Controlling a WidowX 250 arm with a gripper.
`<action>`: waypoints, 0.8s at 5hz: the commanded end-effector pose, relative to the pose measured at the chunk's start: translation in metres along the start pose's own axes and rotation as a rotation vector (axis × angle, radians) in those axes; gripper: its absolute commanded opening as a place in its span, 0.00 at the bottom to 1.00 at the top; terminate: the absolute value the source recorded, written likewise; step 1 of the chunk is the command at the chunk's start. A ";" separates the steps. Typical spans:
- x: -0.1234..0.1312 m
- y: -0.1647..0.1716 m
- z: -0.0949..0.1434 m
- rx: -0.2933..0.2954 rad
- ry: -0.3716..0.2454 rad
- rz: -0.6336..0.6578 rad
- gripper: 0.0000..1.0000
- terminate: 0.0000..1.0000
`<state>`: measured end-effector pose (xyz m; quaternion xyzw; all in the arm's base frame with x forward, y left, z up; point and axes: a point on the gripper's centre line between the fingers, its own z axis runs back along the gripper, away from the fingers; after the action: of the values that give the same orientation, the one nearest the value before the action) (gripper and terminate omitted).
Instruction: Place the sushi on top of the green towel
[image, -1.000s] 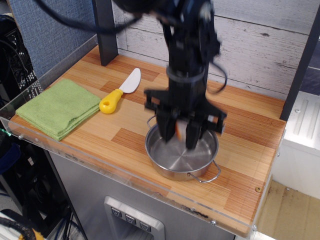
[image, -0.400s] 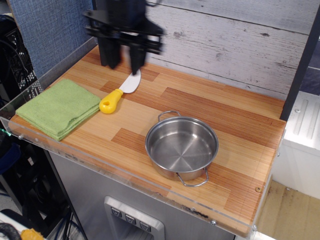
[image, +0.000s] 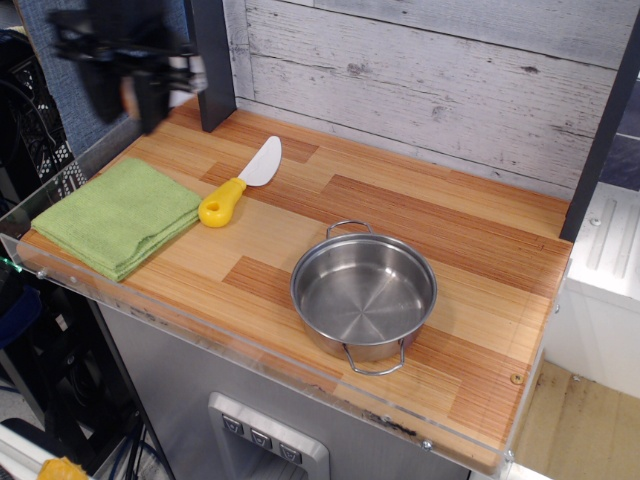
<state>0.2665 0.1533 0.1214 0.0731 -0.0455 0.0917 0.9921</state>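
My gripper (image: 128, 108) hangs blurred at the far left, above the back left corner of the table and behind the green towel (image: 118, 215). A small orange sliver of the sushi (image: 128, 95) shows between the black fingers (image: 152, 100), which are shut on it. Most of the sushi is hidden by the fingers and the blur. The light green folded towel lies flat at the front left corner with nothing on it.
An empty steel pot (image: 363, 292) with two handles stands near the front middle. A white toy knife with a yellow handle (image: 240, 185) lies just right of the towel. A dark post (image: 210, 65) rises at the back left, close to the gripper.
The gripper has lifted out of the pot with the orange piece and swung left across the table to above the back left corner. The pot has turned slightly.
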 end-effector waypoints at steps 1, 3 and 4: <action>-0.018 0.023 -0.004 0.018 0.000 0.018 0.00 0.00; -0.028 0.049 -0.047 -0.017 0.106 0.077 0.00 0.00; -0.033 0.055 -0.060 -0.007 0.156 0.094 0.00 0.00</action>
<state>0.2324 0.2061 0.0495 0.0478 0.0464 0.1397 0.9879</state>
